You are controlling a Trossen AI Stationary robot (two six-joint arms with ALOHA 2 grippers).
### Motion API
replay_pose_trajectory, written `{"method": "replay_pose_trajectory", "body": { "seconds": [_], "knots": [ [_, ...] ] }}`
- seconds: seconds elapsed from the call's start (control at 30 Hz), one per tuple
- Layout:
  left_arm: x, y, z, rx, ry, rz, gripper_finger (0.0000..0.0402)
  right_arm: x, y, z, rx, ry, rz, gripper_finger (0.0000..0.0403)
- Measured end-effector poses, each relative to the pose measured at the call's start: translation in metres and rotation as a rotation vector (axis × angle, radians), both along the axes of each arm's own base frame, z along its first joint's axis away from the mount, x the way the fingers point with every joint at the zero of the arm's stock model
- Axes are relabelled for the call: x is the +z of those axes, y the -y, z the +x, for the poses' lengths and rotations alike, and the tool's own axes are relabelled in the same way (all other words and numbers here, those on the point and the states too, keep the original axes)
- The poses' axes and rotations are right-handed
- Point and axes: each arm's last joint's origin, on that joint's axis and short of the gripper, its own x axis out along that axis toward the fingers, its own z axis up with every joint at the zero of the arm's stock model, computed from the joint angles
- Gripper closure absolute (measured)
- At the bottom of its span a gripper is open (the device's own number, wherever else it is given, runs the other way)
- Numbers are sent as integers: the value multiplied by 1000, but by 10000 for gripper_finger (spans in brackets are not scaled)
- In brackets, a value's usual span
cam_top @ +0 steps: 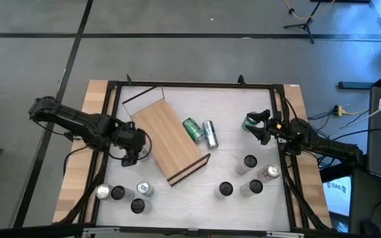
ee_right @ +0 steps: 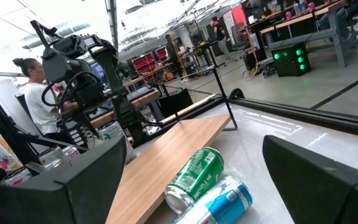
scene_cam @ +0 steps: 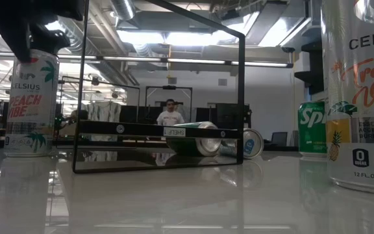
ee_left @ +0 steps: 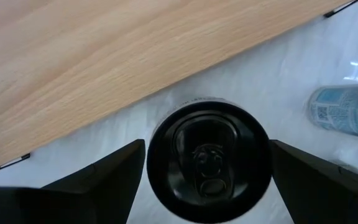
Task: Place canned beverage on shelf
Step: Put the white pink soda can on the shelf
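The shelf [cam_top: 167, 140], a light-wood board with dark edges, lies slanted on the white table; it also shows in the left wrist view [ee_left: 104, 56]. My left gripper [cam_top: 132, 153] hangs by the shelf's left long edge, over a black-topped can [ee_left: 207, 162] that stands upright below its fingers. My right gripper [cam_top: 260, 125] is open at the table's right, pointing level toward the shelf [ee_right: 160, 155]. A green can [cam_top: 251, 123] stands at its fingertips and does not show in the right wrist view. A green can [cam_top: 192, 129] and a silver-blue can [cam_top: 210, 133] lie on their sides by the shelf's right edge. My left gripper comes at the black-topped can from above, fingers pointing down. Its two fingers [ee_left: 104, 180] are open over opposite sides of the can just above the rim [ee_left: 155, 155]. The can is upright and stands on the table.
Several cans stand at the near left [cam_top: 121, 195] and several at the near right [cam_top: 250, 175]; one shows beside my left gripper [ee_left: 347, 109]. A black frame [cam_top: 197, 84] runs around the table. A person [ee_right: 33, 93] sits in the room beyond.
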Motion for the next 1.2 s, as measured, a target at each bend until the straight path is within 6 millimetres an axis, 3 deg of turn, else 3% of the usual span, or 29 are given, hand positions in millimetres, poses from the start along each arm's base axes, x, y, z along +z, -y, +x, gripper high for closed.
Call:
{"method": "replay_pose_trajectory", "body": {
  "seconds": [0.5,0.83,0.97,1.2],
  "knots": [
    [-9,2,9,1,-42,22,79,0,0,0,0,0,0,31],
    [-9,2,9,1,-44,10,164,0,0,0,1,-1,0,31],
    [-8,2,8,1,-44,8,167,0,0,0,0,-1,0,31],
    [21,1,9,1,-22,-5,167,0,0,0,1,-1,-1,31]
  ]
}}
